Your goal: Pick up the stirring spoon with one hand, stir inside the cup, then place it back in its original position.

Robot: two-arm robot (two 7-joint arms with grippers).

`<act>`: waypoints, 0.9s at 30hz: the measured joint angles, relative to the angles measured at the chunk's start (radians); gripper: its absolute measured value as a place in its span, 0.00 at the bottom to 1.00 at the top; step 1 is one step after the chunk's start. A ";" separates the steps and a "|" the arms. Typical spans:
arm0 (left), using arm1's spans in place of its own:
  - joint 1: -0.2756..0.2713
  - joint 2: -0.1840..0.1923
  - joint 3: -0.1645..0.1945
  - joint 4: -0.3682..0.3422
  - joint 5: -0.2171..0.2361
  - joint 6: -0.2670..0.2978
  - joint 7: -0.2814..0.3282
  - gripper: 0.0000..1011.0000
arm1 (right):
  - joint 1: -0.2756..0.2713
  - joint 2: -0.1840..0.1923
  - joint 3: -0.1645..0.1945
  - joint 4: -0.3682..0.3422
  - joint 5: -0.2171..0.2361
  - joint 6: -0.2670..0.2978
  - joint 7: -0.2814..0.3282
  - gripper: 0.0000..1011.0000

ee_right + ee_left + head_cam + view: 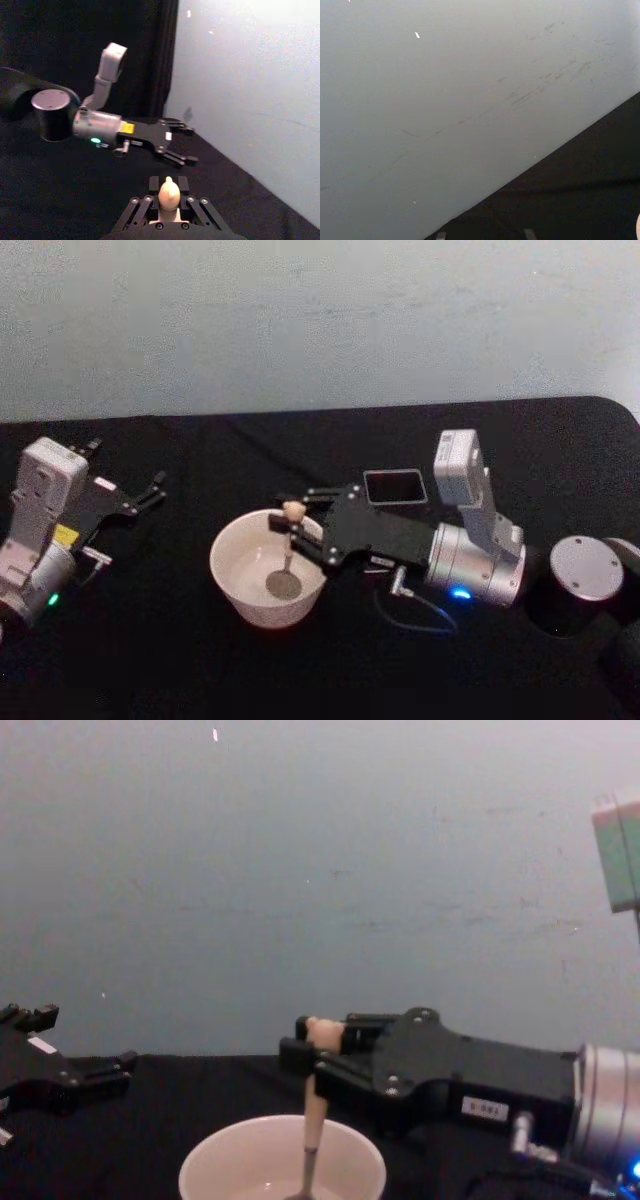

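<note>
The cream-white cup (250, 585) sits on the black table in the middle of the head view, and its rim shows low in the chest view (215, 1152). The stirring spoon (288, 550) stands upright in it, silver bowl down inside the cup, bear head up. My right gripper (292, 520) reaches over the cup's rim from the right and is shut on the spoon's peach handle (314, 1105); the bear head (169, 194) pokes up between its fingers. The dark grey holder box (394, 487) stands behind the right gripper. My left gripper (150, 490) rests open at the far left, apart from everything.
A grey wall rises behind the black table. The right arm's silver wrist (478, 562) and a dark cylindrical joint (585, 580) lie to the right of the cup. A thin cable (415, 618) loops on the cloth near the cup.
</note>
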 joint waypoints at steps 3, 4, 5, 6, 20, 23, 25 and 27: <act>0.000 0.000 0.000 0.000 0.000 0.000 0.000 0.99 | 0.003 -0.008 -0.014 0.002 0.002 0.002 0.009 0.21; 0.000 0.000 0.000 0.000 0.000 0.000 0.000 0.99 | 0.005 -0.012 -0.018 0.004 0.002 0.002 0.011 0.21; 0.000 0.000 0.000 0.000 0.000 0.000 0.000 0.99 | 0.008 -0.015 -0.021 0.007 0.002 0.002 0.011 0.21; 0.000 0.000 0.000 0.000 0.000 0.000 0.000 0.99 | 0.014 -0.024 -0.027 0.016 0.002 0.002 0.012 0.21; 0.000 0.000 0.000 0.000 0.000 0.000 0.000 0.99 | 0.081 -0.087 -0.019 0.135 -0.031 -0.018 -0.049 0.21; 0.000 0.000 0.000 0.000 0.000 0.000 0.000 0.99 | 0.082 -0.087 -0.010 0.141 -0.036 -0.019 -0.060 0.21; 0.000 0.000 0.000 0.000 0.000 0.000 0.000 0.99 | 0.081 -0.085 -0.005 0.142 -0.037 -0.018 -0.063 0.21; 0.000 0.000 0.000 0.000 0.000 0.000 0.000 0.99 | 0.078 -0.081 0.000 0.138 -0.039 -0.016 -0.067 0.21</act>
